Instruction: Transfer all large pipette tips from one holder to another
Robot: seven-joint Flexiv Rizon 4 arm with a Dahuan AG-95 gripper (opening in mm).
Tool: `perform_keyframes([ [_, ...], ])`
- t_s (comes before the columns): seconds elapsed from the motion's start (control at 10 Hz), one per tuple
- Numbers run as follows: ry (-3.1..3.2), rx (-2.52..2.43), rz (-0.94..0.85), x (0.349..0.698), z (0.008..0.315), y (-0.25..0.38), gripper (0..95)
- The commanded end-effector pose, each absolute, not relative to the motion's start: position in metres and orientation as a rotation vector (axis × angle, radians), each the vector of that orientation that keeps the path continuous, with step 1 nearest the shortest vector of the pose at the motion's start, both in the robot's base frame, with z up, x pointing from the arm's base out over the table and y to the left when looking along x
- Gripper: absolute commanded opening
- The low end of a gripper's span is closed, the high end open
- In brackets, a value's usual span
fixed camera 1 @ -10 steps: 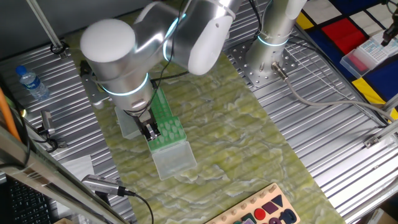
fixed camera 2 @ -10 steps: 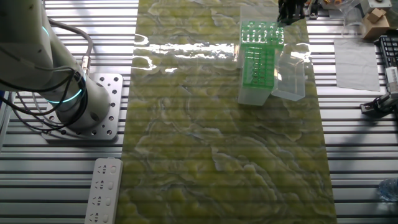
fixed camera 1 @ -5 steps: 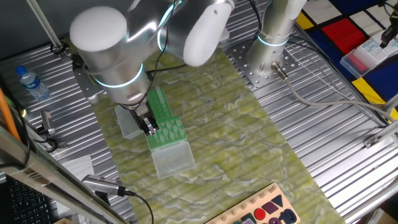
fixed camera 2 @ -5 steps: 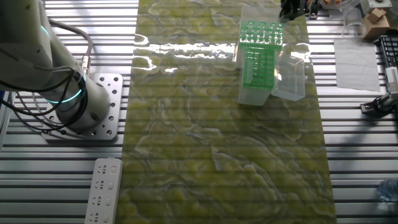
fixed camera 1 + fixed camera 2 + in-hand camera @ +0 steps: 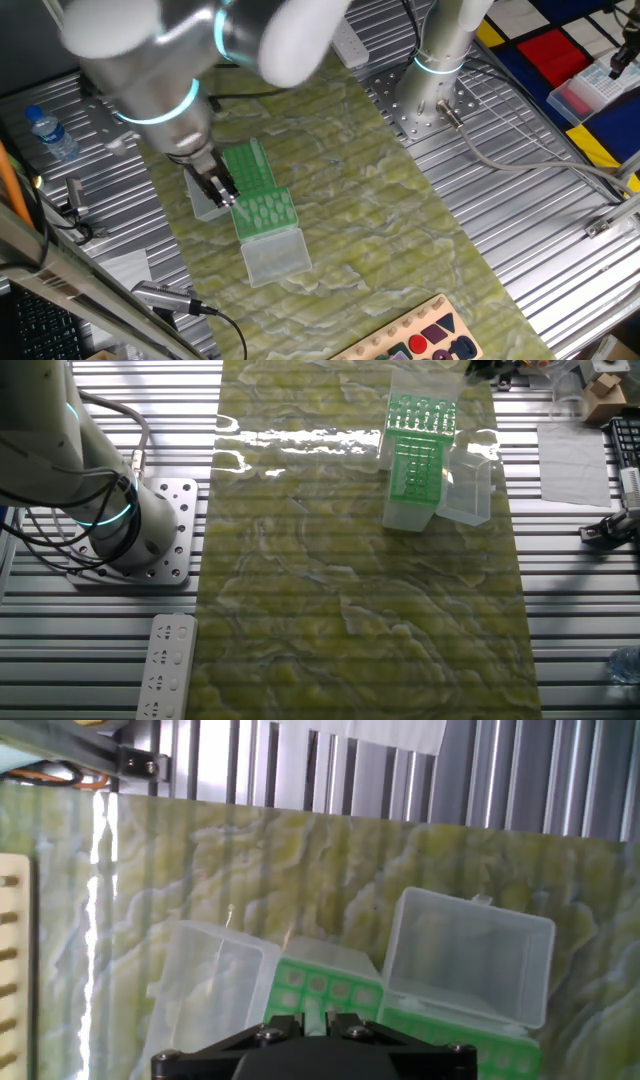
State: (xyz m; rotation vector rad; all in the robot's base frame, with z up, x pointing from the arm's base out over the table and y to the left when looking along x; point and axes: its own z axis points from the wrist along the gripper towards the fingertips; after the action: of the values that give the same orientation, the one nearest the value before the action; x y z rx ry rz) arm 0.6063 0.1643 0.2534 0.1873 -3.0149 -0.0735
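Two green racks stand end to end on the green mat. The near rack (image 5: 266,210) shows rows of pale large pipette tips (image 5: 262,207); the far rack (image 5: 245,163) lies behind it. They also show in the other fixed view (image 5: 413,460). Each rack has an open clear lid (image 5: 276,256). My gripper (image 5: 221,193) hangs over the left edge of the racks. In the hand view my gripper (image 5: 313,1023) is shut on one whitish pipette tip (image 5: 312,1011), above a green rack (image 5: 330,985). In the other fixed view only a dark part of the hand shows at the top edge.
A water bottle (image 5: 50,135) stands at the far left. A wooden board with coloured shapes (image 5: 425,338) lies at the mat's front edge. A second arm's base (image 5: 135,530) and a white power strip (image 5: 165,665) sit beside the mat. Clear lids (image 5: 465,965) flank the racks.
My arm and gripper have moved left and upward, from over the near rack to its left edge. In the other fixed view the hand has slid almost out of frame. The racks have not moved.
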Motion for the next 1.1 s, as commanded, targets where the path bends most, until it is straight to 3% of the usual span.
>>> perform_keyframes([
  [0.1, -2.992, 0.221, -0.079, 0.61, 0.268, 0.161, 0.0],
  [0.7, -2.929, 0.348, -0.078, 0.608, 0.306, 0.137, 0.0],
  [1.1, -2.888, 0.446, -0.062, 0.594, 0.306, 0.107, 0.0],
])
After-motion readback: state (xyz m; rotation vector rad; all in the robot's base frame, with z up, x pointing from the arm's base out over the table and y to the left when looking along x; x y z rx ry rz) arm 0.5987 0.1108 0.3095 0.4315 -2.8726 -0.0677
